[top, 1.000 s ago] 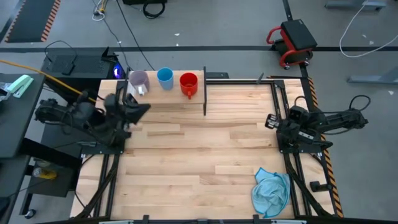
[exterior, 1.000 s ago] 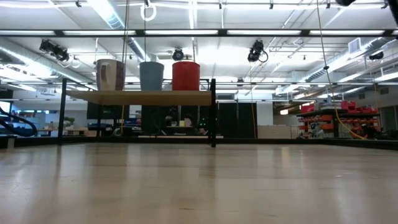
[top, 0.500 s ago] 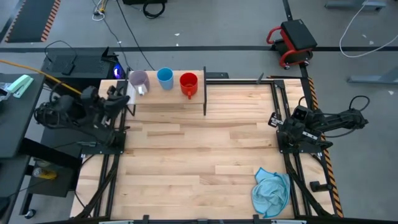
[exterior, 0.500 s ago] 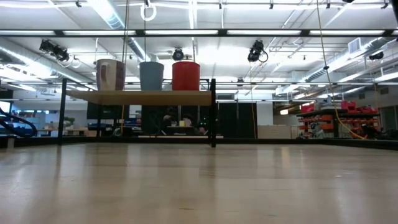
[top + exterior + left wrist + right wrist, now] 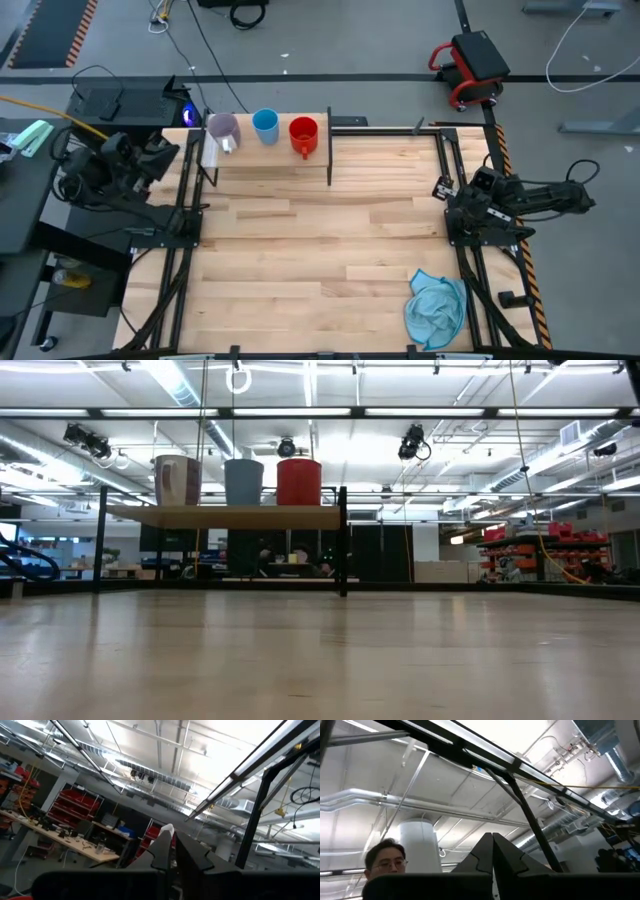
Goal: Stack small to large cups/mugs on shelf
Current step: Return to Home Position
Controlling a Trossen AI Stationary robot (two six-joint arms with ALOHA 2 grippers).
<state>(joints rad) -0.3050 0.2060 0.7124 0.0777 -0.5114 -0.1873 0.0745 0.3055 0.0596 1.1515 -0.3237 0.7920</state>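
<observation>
Dark arms [image 5: 530, 198], black pointed fingers [image 5: 161, 851]

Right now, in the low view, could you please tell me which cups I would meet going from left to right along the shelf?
On the shelf: pale purple cup → light blue cup → red mug, upright in a row with gaps between them.

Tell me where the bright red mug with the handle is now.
In the high view, the bright red mug stands on the small light-wood shelf at the picture's upper left, at the row's right end, next to the light blue cup.
</observation>
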